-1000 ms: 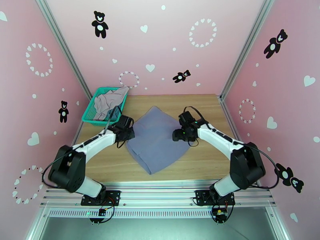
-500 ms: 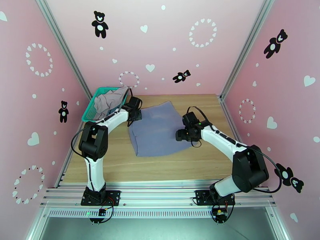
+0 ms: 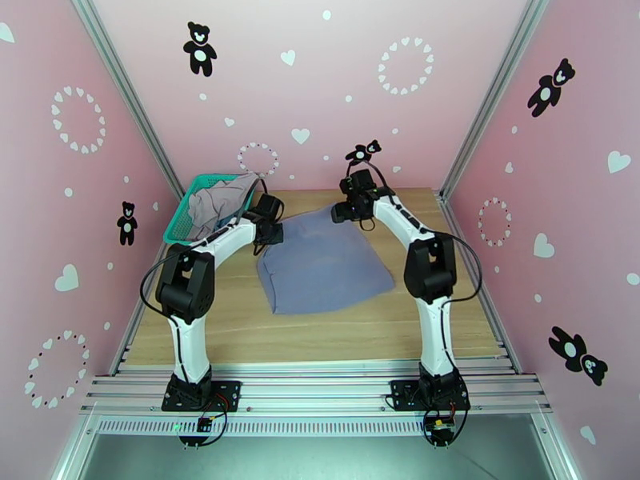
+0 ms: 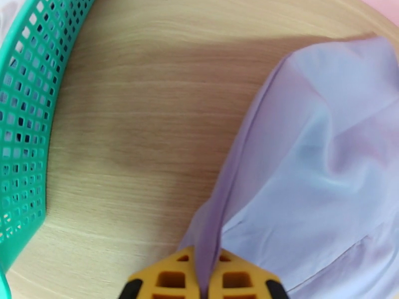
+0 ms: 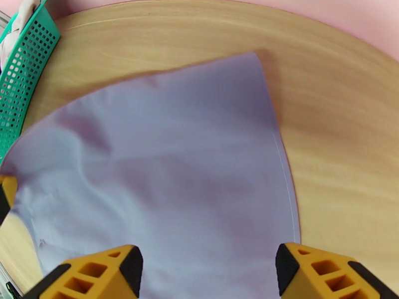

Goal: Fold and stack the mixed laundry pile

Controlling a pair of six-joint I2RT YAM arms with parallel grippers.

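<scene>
A grey-lavender garment [image 3: 324, 262] of the laundry pile lies spread on the wooden table. My left gripper [image 3: 272, 230] is shut on its far left corner; in the left wrist view the yellow fingers [image 4: 169, 280] pinch a ridge of the cloth [image 4: 319, 160]. My right gripper [image 3: 346, 211] hovers over the far right corner, open. Its two fingertips [image 5: 99, 272] stand wide apart above the garment [image 5: 174, 170], with nothing between them. A pale mauve-grey garment [image 3: 214, 203] lies crumpled in the green basket.
The green mesh basket [image 3: 178, 230] stands at the far left corner of the table, close to my left gripper; its wall [image 4: 22, 120] shows beside the cloth. Bare wood [image 3: 320, 338] lies between the garment and the near edge. Pink walls enclose three sides.
My left gripper dragged the garment toward the far left and has held still since. My right gripper left the garment's right edge and swung to its far right corner.
</scene>
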